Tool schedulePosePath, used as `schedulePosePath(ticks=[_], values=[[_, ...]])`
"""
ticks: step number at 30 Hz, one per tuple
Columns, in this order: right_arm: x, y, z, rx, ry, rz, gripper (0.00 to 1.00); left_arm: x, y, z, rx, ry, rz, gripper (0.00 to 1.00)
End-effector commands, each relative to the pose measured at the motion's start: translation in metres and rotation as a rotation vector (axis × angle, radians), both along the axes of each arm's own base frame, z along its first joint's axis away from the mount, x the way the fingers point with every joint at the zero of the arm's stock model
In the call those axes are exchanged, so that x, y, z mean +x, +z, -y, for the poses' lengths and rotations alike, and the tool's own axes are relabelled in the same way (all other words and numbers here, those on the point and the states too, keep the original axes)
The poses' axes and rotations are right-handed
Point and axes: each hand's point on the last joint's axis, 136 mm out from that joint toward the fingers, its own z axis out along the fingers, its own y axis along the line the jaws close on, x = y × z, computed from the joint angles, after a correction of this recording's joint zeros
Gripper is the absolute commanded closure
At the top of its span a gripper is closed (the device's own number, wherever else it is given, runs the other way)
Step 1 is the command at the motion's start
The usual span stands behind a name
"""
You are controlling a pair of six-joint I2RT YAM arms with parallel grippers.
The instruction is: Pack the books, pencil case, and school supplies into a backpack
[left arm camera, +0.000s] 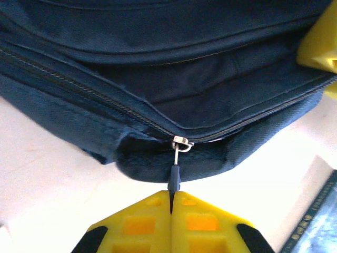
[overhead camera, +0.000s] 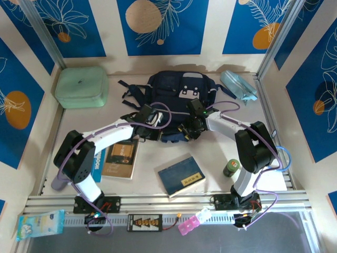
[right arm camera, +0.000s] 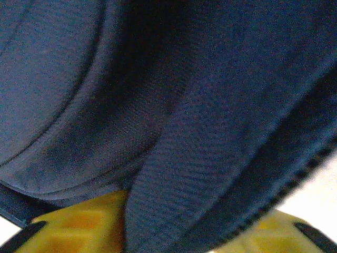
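The navy backpack (overhead camera: 179, 92) lies at the back middle of the table, its zipper partly open. My left gripper (left arm camera: 171, 197) is shut on the dark zipper pull (left arm camera: 174, 178) hanging from the silver slider (left arm camera: 181, 142). From above, the left gripper (overhead camera: 150, 117) sits at the bag's near left edge. My right gripper (right arm camera: 184, 224) is at the near right edge, and a thick fold of backpack fabric (right arm camera: 210, 158) fills the gap between its yellow fingers (right arm camera: 84, 221). A tan-brown book (overhead camera: 120, 158) and a navy book (overhead camera: 181, 175) lie flat in front. The pale-blue pencil case (overhead camera: 238, 85) rests back right.
A mint-green boxy case (overhead camera: 82, 87) stands at the back left. A small green bottle (overhead camera: 231, 168) is beside the right arm's base. A pack of tissues (overhead camera: 41, 224) lies on the front rail at the left. Patterned walls close in three sides.
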Motion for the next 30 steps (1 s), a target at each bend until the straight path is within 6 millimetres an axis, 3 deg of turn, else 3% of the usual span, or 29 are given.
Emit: schedulePosePath(ticks=[1,5,13,20,24,30], values=[[0.002,0.001,0.01,-0.053,-0.008,0.046,0.7,-0.004,-0.007,-0.037,0.215,0.019,-0.004,1.0],[0.002,0.004,0.018,-0.077,0.004,0.059,0.79,-0.001,-0.001,-0.057,0.328,0.027,0.027,1.0],[0.001,0.01,0.025,-0.061,0.027,0.094,0.84,0.011,0.003,-0.084,0.501,0.047,0.072,1.0],[-0.001,0.021,0.031,-0.023,0.079,0.131,0.9,0.028,0.006,-0.081,0.535,0.036,0.09,1.0],[-0.001,0.028,0.029,-0.004,0.122,0.148,0.9,0.024,0.014,-0.056,0.379,-0.01,0.063,1.0],[-0.002,0.03,0.03,0.01,0.153,0.154,0.9,0.021,0.043,-0.009,0.007,-0.065,0.038,0.53]])
